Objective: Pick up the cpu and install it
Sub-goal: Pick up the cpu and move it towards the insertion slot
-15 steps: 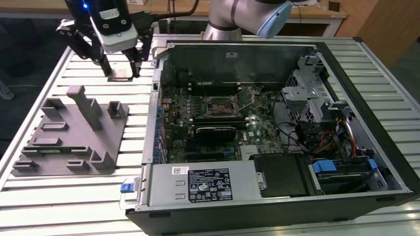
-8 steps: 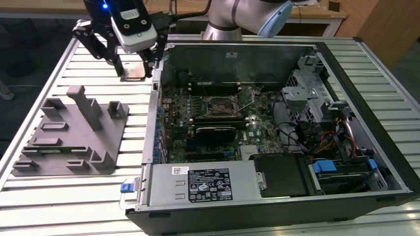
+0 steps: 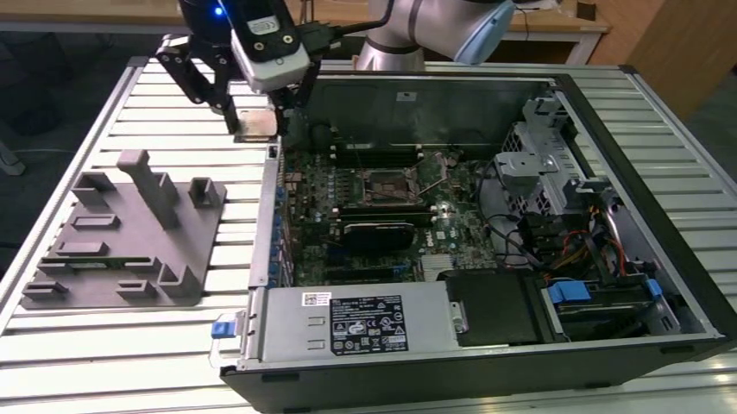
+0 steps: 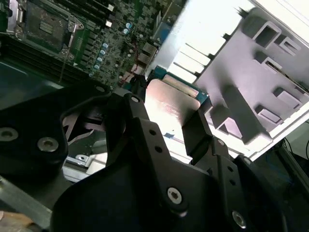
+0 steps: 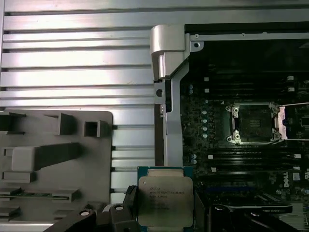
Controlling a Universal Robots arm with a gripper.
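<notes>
The end effector (image 3: 255, 119) pinches the cpu (image 5: 165, 200) by two sides and holds it up in the air over the surface (image 3: 138, 95). Below it on one side lies the grey fixture (image 3: 116, 250). On its other side is the open case (image 3: 461, 366) close by, with the socket (image 3: 392, 185) some way off.

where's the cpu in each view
Exterior view: cpu held in the claw, exterior view's upper left, beyond the grey fixture.
First wrist view: cpu by the case wall, between grey fixture and motherboard socket.
Second wrist view: cpu gripped in the claw.
Shared landmark: the grey fixture.
</notes>
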